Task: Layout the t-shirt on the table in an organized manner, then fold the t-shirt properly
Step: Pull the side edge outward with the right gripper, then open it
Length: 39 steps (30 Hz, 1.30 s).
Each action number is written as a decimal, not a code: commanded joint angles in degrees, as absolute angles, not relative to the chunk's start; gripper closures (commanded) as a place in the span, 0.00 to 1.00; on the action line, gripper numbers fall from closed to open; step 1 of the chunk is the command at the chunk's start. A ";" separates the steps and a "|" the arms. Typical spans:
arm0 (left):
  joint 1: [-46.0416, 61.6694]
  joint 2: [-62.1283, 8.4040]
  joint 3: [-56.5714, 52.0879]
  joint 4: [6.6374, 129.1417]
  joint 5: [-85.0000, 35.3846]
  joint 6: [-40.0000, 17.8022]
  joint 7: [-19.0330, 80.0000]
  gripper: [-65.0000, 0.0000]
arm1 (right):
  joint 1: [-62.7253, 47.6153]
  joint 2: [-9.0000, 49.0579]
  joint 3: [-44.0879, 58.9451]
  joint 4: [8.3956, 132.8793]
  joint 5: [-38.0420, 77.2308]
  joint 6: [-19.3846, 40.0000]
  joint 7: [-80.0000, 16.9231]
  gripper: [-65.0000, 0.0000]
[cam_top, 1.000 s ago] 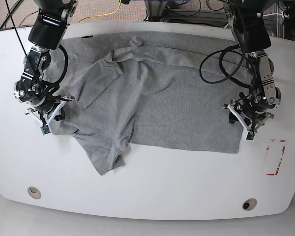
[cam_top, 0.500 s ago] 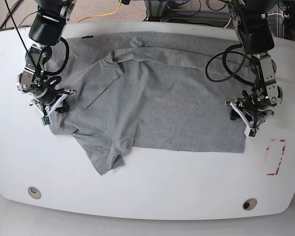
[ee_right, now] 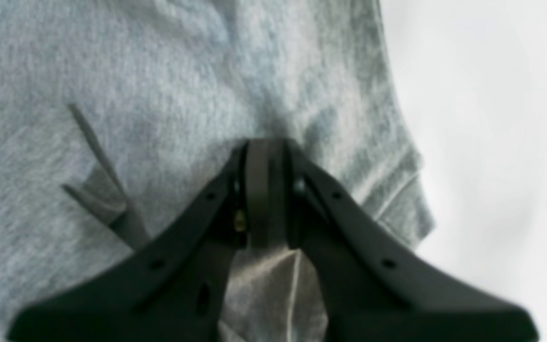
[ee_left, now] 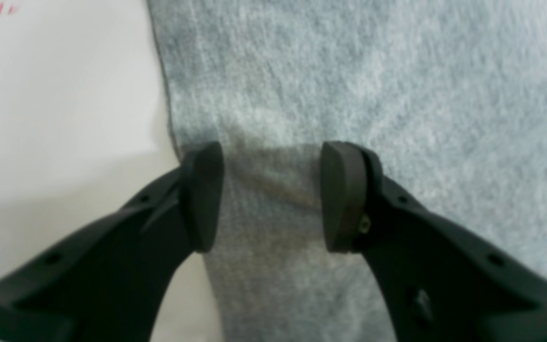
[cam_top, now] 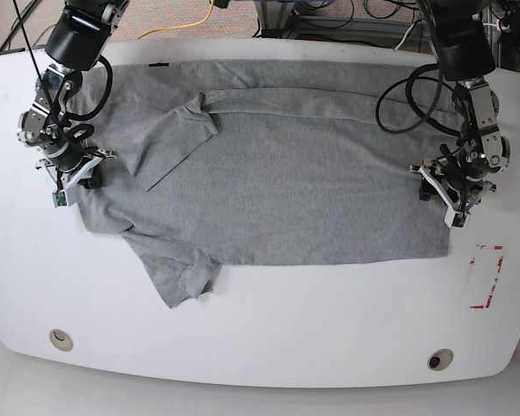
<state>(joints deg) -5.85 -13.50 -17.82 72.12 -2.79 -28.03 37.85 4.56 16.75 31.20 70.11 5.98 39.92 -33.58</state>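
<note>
Both arms had drawn outward since the earlier frames, pulling the t-shirt (cam_top: 277,173) wider and flatter across the counter (cam_top: 260,347). It lay along the far half, one sleeve trailing toward the near left. The right claw (ee_right: 266,190) was pressed together, pinching the shirt's left side; the left claw (ee_left: 268,194) stood spread over the hem by the right edge. Laying out seemed unfinished: next, the folded-over sleeve near the far edge probably needed opening.

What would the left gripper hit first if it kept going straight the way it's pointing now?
Most likely the t-shirt: the open left gripper points down over its edge strip, with the table just beside. How near the cloth is cannot be told.
</note>
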 commanded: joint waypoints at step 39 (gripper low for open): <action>-10.77 -13.23 -17.89 91.30 -0.92 -28.18 47.52 0.52 | 15.43 14.81 33.27 77.93 5.23 40.00 -42.15 0.30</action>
<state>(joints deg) -8.36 -13.69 -17.82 90.02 -0.64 -28.32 47.62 11.25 13.45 33.01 82.11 4.67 40.10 -43.53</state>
